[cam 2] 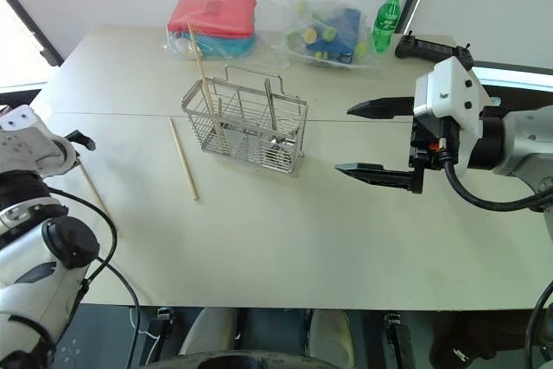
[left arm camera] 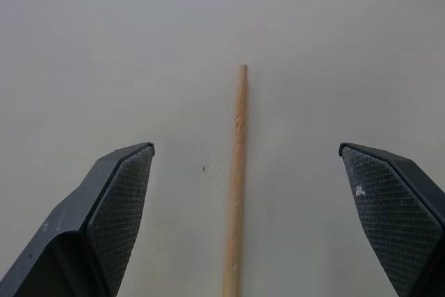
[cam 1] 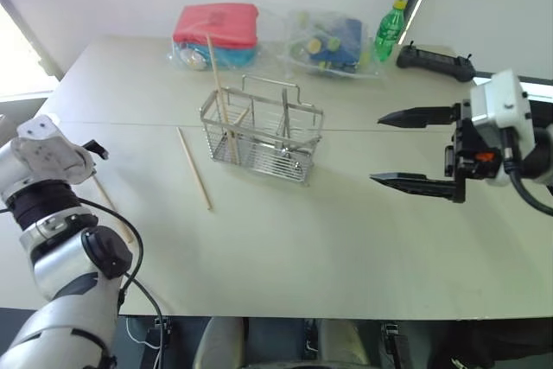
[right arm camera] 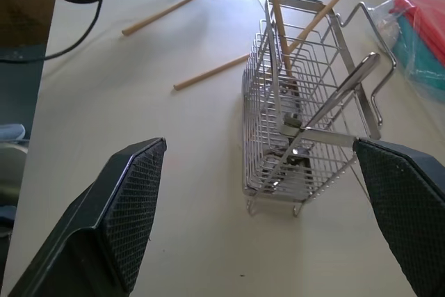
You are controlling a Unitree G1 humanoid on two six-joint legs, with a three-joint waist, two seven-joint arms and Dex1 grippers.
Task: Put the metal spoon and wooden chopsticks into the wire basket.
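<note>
The wire basket (cam 1: 262,134) stands on the pale surface (cam 1: 285,239) slightly left of centre in the head views. Inside it the metal spoon (right arm camera: 327,106) leans handle up, and one of the wooden chopsticks (cam 1: 219,84) stands upright in its left end, rising well above the rim. A second chopstick (cam 1: 193,168) lies flat on the surface just left of the basket, and a third (left arm camera: 236,179) lies near the left edge, between the wide-open fingers of the left gripper (left arm camera: 257,206), which holds nothing. The right gripper (cam 1: 415,149), at the right of the frame, points toward the basket, spread wide and empty. Plastic bags (cam 1: 216,34) and a green bottle (cam 1: 389,30) sit along the far edge.
</note>
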